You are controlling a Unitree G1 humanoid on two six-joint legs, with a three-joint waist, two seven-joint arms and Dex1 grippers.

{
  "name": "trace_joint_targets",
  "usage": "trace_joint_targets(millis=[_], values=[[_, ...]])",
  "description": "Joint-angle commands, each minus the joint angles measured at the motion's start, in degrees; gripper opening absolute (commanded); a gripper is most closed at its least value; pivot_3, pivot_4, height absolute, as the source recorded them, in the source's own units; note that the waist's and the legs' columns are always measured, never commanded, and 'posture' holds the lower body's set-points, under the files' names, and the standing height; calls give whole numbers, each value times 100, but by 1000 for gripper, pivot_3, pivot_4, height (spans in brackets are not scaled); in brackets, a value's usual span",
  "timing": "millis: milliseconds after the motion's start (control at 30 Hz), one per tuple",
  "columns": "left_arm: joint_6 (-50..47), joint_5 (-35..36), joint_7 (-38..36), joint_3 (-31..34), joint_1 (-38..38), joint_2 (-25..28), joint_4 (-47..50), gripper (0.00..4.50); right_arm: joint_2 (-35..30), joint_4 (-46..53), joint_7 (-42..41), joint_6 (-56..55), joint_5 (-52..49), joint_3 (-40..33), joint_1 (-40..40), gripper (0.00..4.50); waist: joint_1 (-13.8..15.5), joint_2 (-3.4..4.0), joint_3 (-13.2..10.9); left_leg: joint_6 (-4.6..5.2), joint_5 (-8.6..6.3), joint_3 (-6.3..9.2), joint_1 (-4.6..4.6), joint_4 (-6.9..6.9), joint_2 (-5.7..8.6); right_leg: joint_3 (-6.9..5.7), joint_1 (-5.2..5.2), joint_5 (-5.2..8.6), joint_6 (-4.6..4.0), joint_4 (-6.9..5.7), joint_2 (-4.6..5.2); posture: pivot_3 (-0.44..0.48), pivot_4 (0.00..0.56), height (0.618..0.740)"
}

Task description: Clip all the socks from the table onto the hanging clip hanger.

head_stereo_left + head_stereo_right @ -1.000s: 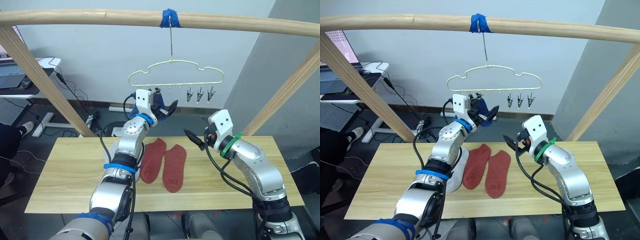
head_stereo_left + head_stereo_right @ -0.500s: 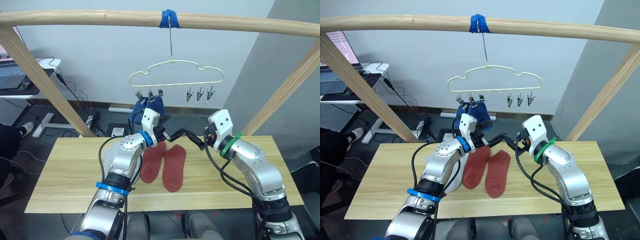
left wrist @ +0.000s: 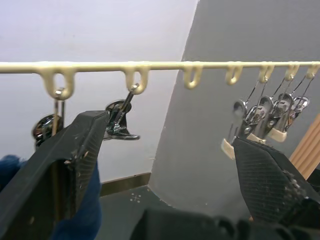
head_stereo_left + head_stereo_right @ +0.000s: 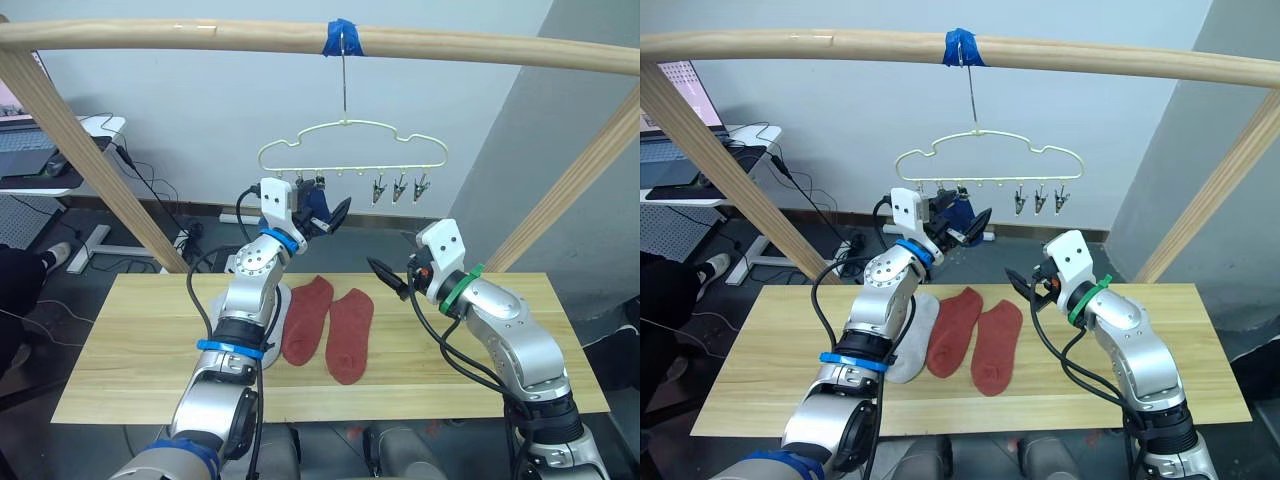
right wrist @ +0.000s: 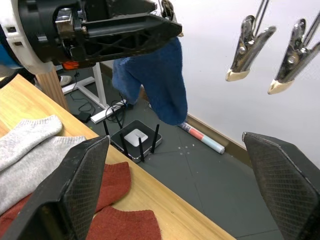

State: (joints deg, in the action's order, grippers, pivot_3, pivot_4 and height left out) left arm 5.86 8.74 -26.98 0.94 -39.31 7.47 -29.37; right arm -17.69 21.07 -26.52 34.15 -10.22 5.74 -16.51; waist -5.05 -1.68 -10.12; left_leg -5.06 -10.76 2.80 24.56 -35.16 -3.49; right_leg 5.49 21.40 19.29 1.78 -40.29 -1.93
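Your left gripper (image 4: 322, 218) and right gripper (image 4: 388, 278) both gape empty. The rust socks (image 4: 327, 325) look limp and light; pinch a cuff edge, probably gathering both layers.

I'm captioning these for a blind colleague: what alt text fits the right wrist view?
The open right gripper faces a blue sock hanging past the table edge, beside the left gripper. Two rust red socks and grey socks lie below.
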Motion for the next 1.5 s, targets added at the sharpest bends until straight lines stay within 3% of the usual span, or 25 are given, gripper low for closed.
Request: trace_joint_targets(millis=[33,300,467,933,1500], values=[[233,-45,-156,-103,-113,-27,50,4500,-21,196,49,-54,-26,-25,12,4460,-2,0,0,0,0,0,0,0,0,0,0,0,0,0,0,-126,156,740],[-541,378,-1159,-341,-43,-124,213,4500,-13,185,83,-22,-69,-54,7,4460,-11,0,0,0,0,-1,0,0,1,0,-1,0,0,-1,0,-121,156,740],[-923,598,-1419,-312,45,-124,515,4500,0,119,78,-46,-65,-45,-43,4460,-11,0,0,0,0,0,0,0,0,0,0,0,0,-1,-1,-113,157,740],[-761,244,-180,60,687,101,1076,4500,24,219,29,-90,-140,-77,-20,4460,5,0,0,0,0,1,-4,-2,-1,0,-3,0,0,-5,-1,-102,154,740],[-311,-41,224,0,1668,271,2596,4500,183,224,232,-499,-85,-125,-79,4460,5,0,0,0,1,-1,-13,-2,-2,2,-4,0,1,-19,-1,-96,150,740]])
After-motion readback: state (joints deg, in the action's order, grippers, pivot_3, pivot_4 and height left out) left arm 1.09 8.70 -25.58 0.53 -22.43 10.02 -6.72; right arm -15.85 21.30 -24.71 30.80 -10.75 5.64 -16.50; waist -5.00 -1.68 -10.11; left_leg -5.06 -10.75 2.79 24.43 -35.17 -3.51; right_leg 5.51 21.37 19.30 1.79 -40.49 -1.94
